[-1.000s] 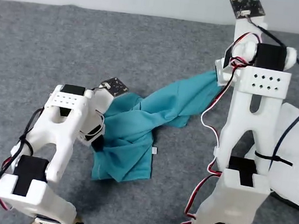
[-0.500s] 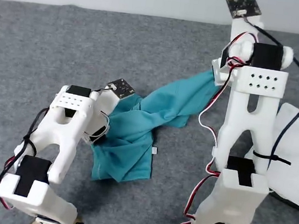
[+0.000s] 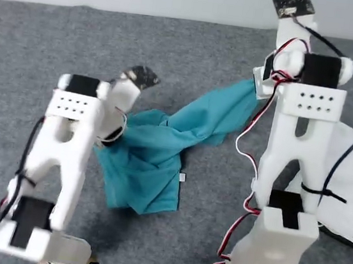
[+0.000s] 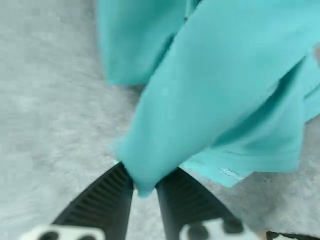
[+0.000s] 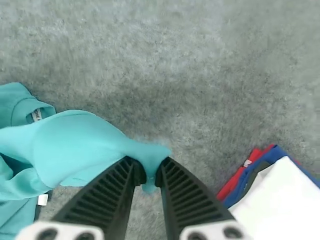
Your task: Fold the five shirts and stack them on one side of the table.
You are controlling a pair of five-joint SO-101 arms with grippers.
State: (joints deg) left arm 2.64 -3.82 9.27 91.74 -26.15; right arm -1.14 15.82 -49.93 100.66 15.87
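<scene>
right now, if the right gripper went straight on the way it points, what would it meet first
The right gripper, shut on the teal shirt, points down at the grey table; it would likely meet that bare surface first. The folded stack sits off to the side.

My gripper [image 5: 150, 176] pinches the teal shirt [image 5: 75, 145] above grey table cover [image 5: 210, 75] — a red, blue and white shirt pile [image 5: 272, 197] lies nearby.

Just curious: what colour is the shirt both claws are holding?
Plain teal shirt; it shows best in the high view.

Soft matt cloth shirt [image 3: 155, 152], fuzzy table [image 3: 59, 40]
</scene>
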